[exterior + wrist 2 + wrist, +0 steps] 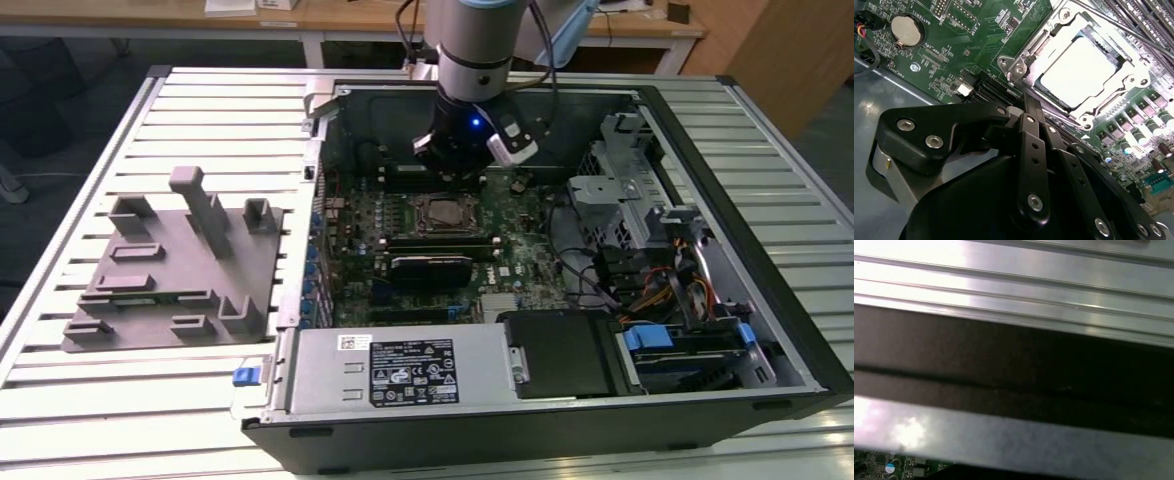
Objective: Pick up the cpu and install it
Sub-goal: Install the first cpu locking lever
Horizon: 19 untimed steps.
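Gleaming pale silver, the square cpu [1080, 71] sits in its socket [1054, 31].

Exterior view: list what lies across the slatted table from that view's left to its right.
Grey moulded plastic fixture with upright posts → green motherboard carrying the silver-topped cpu in its socket → grey metal drive cage → black outer wall of the open computer case.

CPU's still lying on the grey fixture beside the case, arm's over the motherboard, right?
No. The CPU is in the motherboard socket, inside its metal frame, as the second wrist view shows. The grey fixture in the exterior view carries no chip. The arm is over the motherboard, as you said.
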Available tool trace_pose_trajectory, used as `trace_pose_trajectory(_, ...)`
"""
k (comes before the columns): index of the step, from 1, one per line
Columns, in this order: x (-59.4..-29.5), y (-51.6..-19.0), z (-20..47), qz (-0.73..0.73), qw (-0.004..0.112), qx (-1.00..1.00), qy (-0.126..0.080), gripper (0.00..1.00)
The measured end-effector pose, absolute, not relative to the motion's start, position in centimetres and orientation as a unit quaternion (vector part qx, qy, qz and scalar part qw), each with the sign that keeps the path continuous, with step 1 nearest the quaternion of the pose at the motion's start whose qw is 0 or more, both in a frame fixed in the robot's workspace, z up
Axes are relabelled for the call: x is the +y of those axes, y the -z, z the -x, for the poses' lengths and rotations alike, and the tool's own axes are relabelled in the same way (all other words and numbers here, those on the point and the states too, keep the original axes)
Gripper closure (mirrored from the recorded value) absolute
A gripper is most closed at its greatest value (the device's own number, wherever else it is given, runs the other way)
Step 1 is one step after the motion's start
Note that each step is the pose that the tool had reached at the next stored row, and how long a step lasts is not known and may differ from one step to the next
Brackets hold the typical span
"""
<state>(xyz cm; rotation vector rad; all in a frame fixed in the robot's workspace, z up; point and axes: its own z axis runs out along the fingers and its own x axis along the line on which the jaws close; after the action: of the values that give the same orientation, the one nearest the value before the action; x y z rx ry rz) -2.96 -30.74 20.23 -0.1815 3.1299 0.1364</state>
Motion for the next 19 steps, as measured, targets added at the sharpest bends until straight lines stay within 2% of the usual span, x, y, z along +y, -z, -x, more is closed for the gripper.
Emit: trace_pose_trajectory(19, -30.74, -20.05, 2.88, 0.058, 0.002, 0.997, -0.041, 0.89)
